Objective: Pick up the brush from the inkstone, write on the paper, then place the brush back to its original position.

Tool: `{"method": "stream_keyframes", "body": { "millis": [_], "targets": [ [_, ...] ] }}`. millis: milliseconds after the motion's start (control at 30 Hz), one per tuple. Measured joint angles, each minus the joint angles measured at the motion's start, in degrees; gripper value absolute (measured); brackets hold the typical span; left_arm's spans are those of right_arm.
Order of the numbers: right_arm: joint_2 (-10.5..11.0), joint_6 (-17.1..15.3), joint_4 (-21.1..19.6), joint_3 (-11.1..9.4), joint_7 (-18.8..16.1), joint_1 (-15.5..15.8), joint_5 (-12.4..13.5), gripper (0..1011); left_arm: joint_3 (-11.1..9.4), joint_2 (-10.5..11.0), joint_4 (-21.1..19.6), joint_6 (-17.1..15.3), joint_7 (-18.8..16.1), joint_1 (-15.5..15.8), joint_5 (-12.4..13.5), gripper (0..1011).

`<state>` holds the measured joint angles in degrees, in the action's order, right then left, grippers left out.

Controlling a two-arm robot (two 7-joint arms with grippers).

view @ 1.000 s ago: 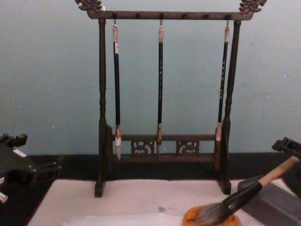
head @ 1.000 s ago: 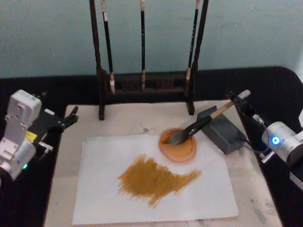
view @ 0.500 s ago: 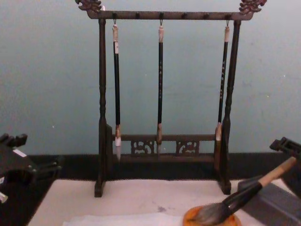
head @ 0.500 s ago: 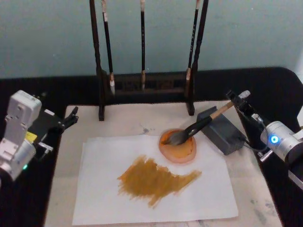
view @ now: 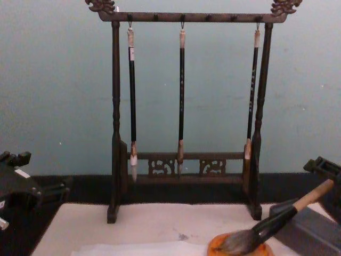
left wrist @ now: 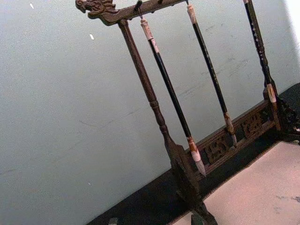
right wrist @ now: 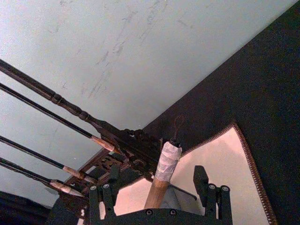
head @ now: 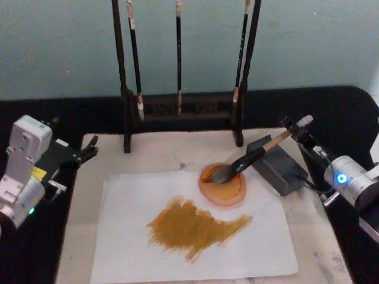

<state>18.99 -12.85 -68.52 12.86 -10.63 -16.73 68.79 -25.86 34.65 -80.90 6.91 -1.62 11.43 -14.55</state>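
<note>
Head view: the brush (head: 246, 161) rests tuft in the orange dish (head: 228, 192), handle on the grey block (head: 279, 168); left gripper (head: 89, 149) parked left. Right wrist view: right gripper (right wrist: 152, 183) fingers (right wrist: 200, 177) stand apart around its handle end; a nudge could roll it off.
</note>
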Motion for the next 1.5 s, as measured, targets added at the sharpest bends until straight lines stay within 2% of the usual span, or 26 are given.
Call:
{"method": "stream_keyframes", "body": {
  "millis": [433, 533, 633, 767, 867, 1067, 1267, 1300, 1333, 1500],
  "targets": [
    [-0.1, -0.1, 0.0, -0.2, 0.0, 0.0, 0.0, 1000, 0.0, 0.0, 0.0, 0.0, 0.0, 0.0, 0.0, 1010],
    [-0.1, -0.1, 0.0, -0.2, 0.0, 0.0, 0.0, 960, 0.0, 0.0, 0.0, 0.0, 0.0, 0.0, 0.0, 1010],
    [-0.1, -0.2, 0.0, -0.2, 0.0, 0.0, 0.0, 860, 0.0, 0.0, 0.0, 0.0, 0.0, 0.0, 0.0, 1010],
    [-0.1, -0.2, 0.0, -0.2, 0.0, 0.0, 0.0, 789, 0.0, 0.0, 0.0, 0.0, 0.0, 0.0, 0.0, 1010],
    [-0.1, -0.2, 0.0, -0.2, 0.0, 0.0, 0.0, 654, 0.0, 0.0, 0.0, 0.0, 0.0, 0.0, 0.0, 1010],
    [-0.1, -0.2, 0.0, -0.3, 0.0, 0.0, -0.1, 499, 0.0, 0.0, 0.0, 0.0, 0.0, 0.0, 0.0, 1010],
    [-0.1, -0.2, 0.0, -0.3, 0.0, 0.0, -0.1, 269, 0.0, 0.0, 0.0, 0.0, 0.0, 0.0, 0.0, 1010],
    [-0.1, -0.2, 0.0, -0.3, 0.0, 0.0, -0.1, 269, 0.0, 0.0, 0.0, 0.0, 0.0, 0.0, 0.0, 1010],
    [-0.1, -0.2, 0.0, -0.3, 0.0, 0.0, -0.1, 212, 0.0, 0.0, 0.0, 0.0, 0.0, 0.0, 0.0, 1010],
    [-0.1, -0.2, 0.0, -0.3, 0.0, 0.0, -0.1, 181, 0.0, 0.0, 0.0, 0.0, 0.0, 0.0, 0.0, 1010]
  ]
}}
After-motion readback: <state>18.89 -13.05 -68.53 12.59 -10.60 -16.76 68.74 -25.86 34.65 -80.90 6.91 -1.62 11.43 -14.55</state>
